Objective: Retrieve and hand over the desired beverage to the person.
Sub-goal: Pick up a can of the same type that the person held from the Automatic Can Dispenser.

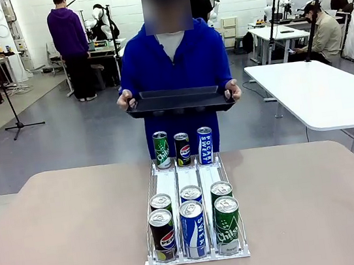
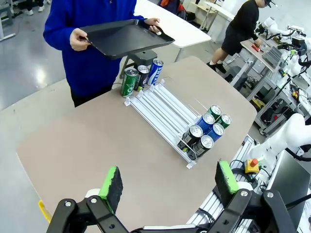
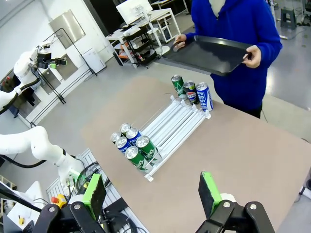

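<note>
Front view: person [image 1: 173, 60] at twelve holds flat black tray [image 1: 179, 101]; shiny cylindrical cans [image 1: 194, 227] at six. My left gripper [image 2: 168, 183] and right gripper [image 3: 151, 193] both gape.

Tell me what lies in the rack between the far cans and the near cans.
Only bare white rack lanes run between far cans and near cans; the front view shows it.
</note>
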Available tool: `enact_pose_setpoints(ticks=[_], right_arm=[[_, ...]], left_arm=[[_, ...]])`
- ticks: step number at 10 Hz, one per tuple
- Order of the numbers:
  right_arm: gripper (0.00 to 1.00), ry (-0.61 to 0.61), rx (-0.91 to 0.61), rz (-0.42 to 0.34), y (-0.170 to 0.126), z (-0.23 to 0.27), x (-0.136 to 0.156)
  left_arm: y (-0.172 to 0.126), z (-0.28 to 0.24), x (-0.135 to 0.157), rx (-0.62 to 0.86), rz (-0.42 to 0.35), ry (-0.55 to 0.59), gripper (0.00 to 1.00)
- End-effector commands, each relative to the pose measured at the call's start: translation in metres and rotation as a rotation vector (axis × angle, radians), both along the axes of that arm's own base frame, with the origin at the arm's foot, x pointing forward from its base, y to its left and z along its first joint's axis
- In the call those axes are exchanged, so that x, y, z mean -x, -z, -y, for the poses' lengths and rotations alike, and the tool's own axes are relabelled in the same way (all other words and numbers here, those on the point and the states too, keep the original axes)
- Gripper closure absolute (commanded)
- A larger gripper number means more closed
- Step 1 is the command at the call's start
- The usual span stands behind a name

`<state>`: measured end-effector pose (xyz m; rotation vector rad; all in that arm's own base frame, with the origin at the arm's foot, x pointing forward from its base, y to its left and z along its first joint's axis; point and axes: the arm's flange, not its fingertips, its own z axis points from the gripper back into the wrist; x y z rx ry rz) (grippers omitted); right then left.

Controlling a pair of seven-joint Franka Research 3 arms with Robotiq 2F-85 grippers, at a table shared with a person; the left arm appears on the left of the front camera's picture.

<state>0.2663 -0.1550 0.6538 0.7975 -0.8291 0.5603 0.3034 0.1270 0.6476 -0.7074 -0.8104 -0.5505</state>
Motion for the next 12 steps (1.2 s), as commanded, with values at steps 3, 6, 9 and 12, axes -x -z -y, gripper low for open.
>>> enact_pose_setpoints(ticks=[3, 6, 9, 12], right_arm=[[0.0, -0.012, -0.018, 0.022, -0.0023, -0.0007, -0.0031], [0.0, -0.012, -0.018, 0.022, -0.0023, -0.0007, -0.0031], [0.0, -0.012, -0.018, 0.022, -0.0023, -0.0007, -0.0031], [0.0, -0.012, -0.018, 0.022, -0.0023, -0.0007, -0.0031]], left_arm=[[-0.0009, -0.0004, -0.0011, 0.008, 0.025, 0.015, 0.0], [-0.0009, -0.0004, -0.0011, 0.008, 0.025, 0.015, 0.0], [-0.0009, -0.0004, -0.0011, 0.008, 0.025, 0.015, 0.0], [-0.0009, -0.0004, -0.0011, 0.008, 0.025, 0.015, 0.0]])
